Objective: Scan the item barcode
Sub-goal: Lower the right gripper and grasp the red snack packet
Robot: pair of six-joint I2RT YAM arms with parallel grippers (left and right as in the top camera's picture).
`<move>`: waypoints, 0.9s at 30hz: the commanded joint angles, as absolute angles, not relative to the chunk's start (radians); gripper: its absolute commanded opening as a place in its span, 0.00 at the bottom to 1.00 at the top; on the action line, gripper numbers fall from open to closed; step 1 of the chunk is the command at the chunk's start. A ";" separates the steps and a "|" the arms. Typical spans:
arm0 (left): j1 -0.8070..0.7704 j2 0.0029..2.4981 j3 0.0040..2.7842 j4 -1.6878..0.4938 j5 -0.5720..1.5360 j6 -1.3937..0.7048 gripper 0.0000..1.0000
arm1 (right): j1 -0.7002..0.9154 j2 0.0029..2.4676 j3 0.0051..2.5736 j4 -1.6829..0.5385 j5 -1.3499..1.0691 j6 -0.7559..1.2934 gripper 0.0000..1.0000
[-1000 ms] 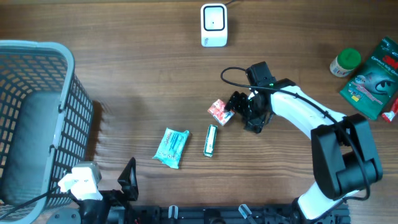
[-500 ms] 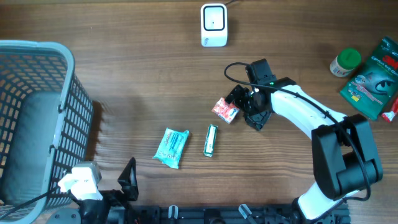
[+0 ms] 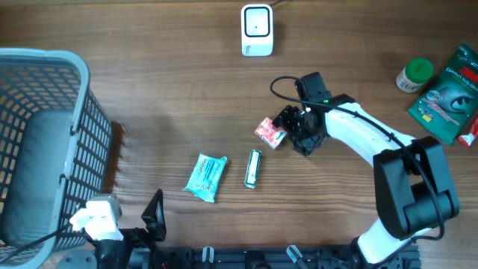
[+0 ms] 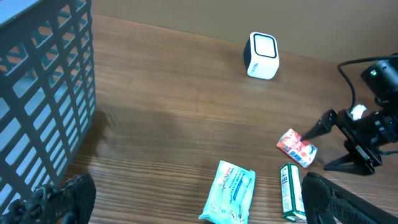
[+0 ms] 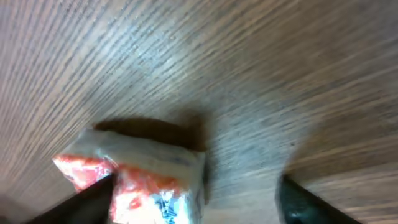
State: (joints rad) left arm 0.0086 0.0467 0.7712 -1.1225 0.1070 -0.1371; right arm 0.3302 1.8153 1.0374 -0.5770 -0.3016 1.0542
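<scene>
Starting at the left, the basket (image 3: 45,82) stands at the table's edge, likely the drop-off for scanned goods. The left gripper (image 4: 194,190) hangs high beside it with its fingers spread wide, holding nothing, seemingly parked out of the way. A teal packet (image 3: 205,177) and a green stick (image 3: 253,169) lie flat mid-table, untouched, probably waiting their turn. The scanner (image 3: 256,30) sits upright at the far edge, facing the work area so that a barcode can be shown to it. The red packet (image 3: 270,132), the item in play, lies on the wood well short of the scanner. The right gripper (image 3: 291,127) is down at its right side, jaws apart; the wrist view shows one finger at the packet and the other clear of it, so nothing is gripped, and this looks like lining up for a pick. A jar (image 3: 414,75) and a green pack (image 3: 447,93) lie far right, out of play
</scene>
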 commanded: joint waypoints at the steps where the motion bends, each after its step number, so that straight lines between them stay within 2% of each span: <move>1: 0.014 0.041 0.770 -1.120 0.122 -0.143 1.00 | 0.328 1.844 1.021 -0.566 -0.343 1.060 0.93; 2: 0.014 0.041 0.770 -1.120 0.122 -0.142 1.00 | 0.328 1.844 1.020 -0.562 -0.354 1.070 0.91; 4: 0.014 0.041 0.770 -1.120 0.122 -0.143 1.00 | 0.328 1.844 1.020 -0.561 -0.353 1.109 0.80; 6: 0.014 0.041 0.770 -1.120 0.122 -0.142 1.00 | 0.328 1.844 1.020 -0.560 -0.345 1.130 0.61; 9: 0.014 0.041 0.770 -1.120 0.122 -0.142 1.00 | 0.328 1.844 1.020 -0.559 -0.316 1.128 0.40; 11: 0.014 0.041 0.770 -1.120 0.122 -0.143 1.00 | 0.328 1.844 1.020 -0.565 -0.279 1.125 0.29; 12: 0.014 0.041 0.770 -1.120 0.123 -0.143 1.00 | 0.328 1.844 1.020 -0.573 -0.251 1.125 0.27; 13: 0.014 0.041 0.770 -1.120 0.122 -0.143 1.00 | 0.328 1.844 1.020 -0.579 -0.233 1.126 0.27; 15: 0.014 0.041 0.770 -1.120 0.123 -0.143 1.00 | 0.328 1.844 1.020 -0.588 -0.213 1.126 0.37; 16: 0.014 0.041 0.770 -1.120 0.122 -0.142 1.00 | 0.328 1.844 1.020 -0.589 -0.213 1.126 0.45; 17: 0.014 0.041 0.770 -1.120 0.122 -0.143 1.00 | 0.328 1.844 1.020 -0.589 -0.213 1.126 0.58; 18: 0.014 0.041 0.770 -1.120 0.123 -0.142 1.00 | 0.328 1.844 1.020 -0.589 -0.213 1.126 0.65; 23: 0.014 0.041 0.770 -1.120 0.122 -0.142 1.00 | 0.328 1.844 1.021 -0.589 -0.215 1.128 0.66; 24: 0.014 0.041 0.770 -1.120 0.123 -0.143 1.00 | 0.328 1.844 1.021 -0.588 -0.215 1.129 0.70; 27: 0.014 0.041 0.770 -1.120 0.122 -0.142 1.00 | 0.325 1.843 1.021 -0.556 -0.323 1.077 0.96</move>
